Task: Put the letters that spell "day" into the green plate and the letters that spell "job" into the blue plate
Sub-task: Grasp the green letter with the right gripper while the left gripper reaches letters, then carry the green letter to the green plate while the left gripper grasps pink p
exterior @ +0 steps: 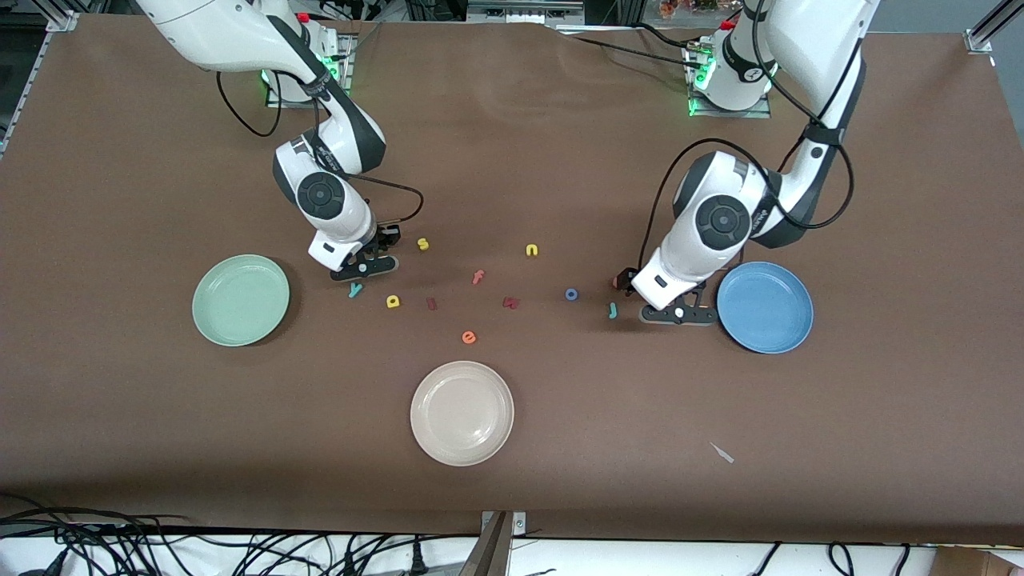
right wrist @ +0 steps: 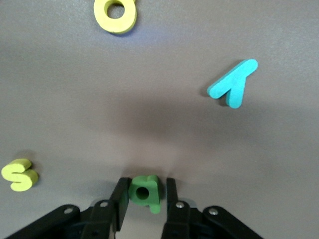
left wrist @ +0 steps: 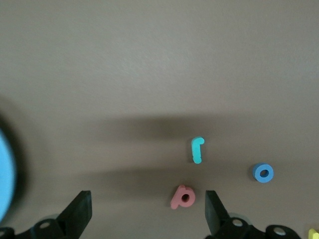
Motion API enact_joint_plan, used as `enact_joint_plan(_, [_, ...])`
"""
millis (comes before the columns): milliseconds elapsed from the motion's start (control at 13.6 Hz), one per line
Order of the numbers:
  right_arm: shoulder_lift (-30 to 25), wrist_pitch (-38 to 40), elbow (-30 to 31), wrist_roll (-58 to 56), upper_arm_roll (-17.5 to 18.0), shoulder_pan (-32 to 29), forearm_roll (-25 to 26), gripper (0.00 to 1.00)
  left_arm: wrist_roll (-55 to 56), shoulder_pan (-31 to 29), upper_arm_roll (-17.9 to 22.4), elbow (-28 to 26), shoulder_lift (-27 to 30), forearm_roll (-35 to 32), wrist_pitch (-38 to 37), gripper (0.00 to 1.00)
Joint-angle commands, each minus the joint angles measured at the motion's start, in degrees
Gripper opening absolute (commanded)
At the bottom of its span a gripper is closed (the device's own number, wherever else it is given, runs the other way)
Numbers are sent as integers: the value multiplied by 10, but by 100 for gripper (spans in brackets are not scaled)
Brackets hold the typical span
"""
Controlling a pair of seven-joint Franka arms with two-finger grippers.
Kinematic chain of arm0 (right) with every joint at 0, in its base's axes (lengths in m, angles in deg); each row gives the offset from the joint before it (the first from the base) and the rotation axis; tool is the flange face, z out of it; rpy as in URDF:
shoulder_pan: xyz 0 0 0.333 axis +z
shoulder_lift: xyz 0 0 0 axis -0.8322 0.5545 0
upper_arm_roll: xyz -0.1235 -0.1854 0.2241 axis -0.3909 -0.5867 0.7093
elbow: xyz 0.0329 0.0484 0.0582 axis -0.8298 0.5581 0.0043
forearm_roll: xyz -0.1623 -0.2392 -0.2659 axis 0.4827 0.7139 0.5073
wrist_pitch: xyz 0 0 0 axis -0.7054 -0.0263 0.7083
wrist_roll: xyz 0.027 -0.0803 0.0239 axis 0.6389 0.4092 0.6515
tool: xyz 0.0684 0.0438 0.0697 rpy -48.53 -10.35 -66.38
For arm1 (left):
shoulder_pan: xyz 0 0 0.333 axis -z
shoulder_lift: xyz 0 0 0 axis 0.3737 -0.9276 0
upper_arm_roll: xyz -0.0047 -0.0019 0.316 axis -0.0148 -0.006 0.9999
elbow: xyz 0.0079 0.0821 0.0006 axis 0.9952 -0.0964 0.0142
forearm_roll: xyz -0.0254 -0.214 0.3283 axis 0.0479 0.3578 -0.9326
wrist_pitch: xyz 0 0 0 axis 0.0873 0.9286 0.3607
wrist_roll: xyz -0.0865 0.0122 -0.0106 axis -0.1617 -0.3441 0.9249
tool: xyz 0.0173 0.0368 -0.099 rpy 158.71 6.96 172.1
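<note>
My right gripper (exterior: 362,270) (right wrist: 147,186) is down at the table with its fingers drawn in around the dark green stem-and-bowl letter (right wrist: 144,193). One pad touches the letter and a thin gap shows at the other. The teal y (exterior: 355,290) (right wrist: 233,83) and yellow a (exterior: 393,302) (right wrist: 115,14) lie close by, near the green plate (exterior: 240,300). My left gripper (exterior: 678,314) (left wrist: 147,201) stands wide open beside the blue plate (exterior: 764,306). The pinkish-red letter (left wrist: 183,196) (exterior: 618,281) lies between its fingers, close to one. The teal j (exterior: 613,310) (left wrist: 198,149) and blue o (exterior: 571,294) (left wrist: 263,173) lie near it.
Around the table's middle lie a yellow s (exterior: 423,244) (right wrist: 19,174), a yellow n (exterior: 532,250), an orange f (exterior: 478,277), an orange e (exterior: 469,337) and two dark red letters (exterior: 432,303) (exterior: 511,302). A cream-white plate (exterior: 462,412) sits nearer the front camera.
</note>
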Motion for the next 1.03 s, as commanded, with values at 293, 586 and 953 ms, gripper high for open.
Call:
enact_joint_plan(293, [8,-8,2,12,2,-2,5,28,11,44,6,-74,-8,12,87,100])
enact_joint_plan(586, [7,-3,-3,13,3,-2,5,23,11,64,6,-77,-27,7,91,98])
enact_joint_plan(953, [1,71,-57,7,2,-3,1,19,10,64,6,-85,-27,8,92,82])
